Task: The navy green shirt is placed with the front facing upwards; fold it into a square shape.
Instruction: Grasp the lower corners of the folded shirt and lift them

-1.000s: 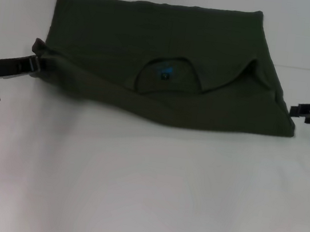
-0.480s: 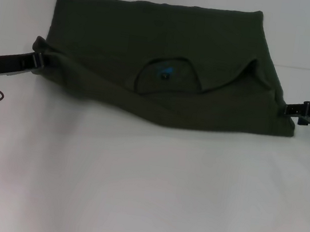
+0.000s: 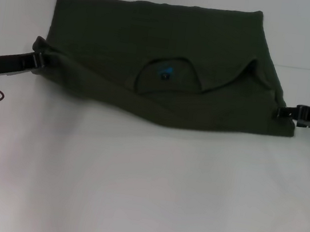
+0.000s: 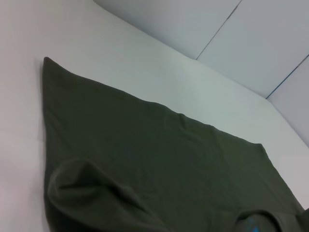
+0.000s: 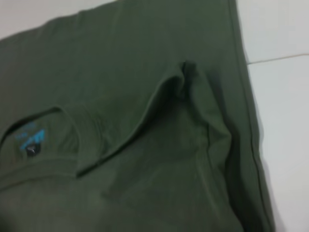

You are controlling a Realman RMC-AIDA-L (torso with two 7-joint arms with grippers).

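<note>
Lying across the far half of the white table, the shirt was partly folded, its long axis running left to right, neck label showing near the middle. The left gripper sat at the shirt's left near corner, the right gripper at its right near corner, each reaching inward from its side. The left pinched cloth; whether the right pinched cloth too or stood spread I could not tell, its fingertips being lost against the dark folds.
</note>
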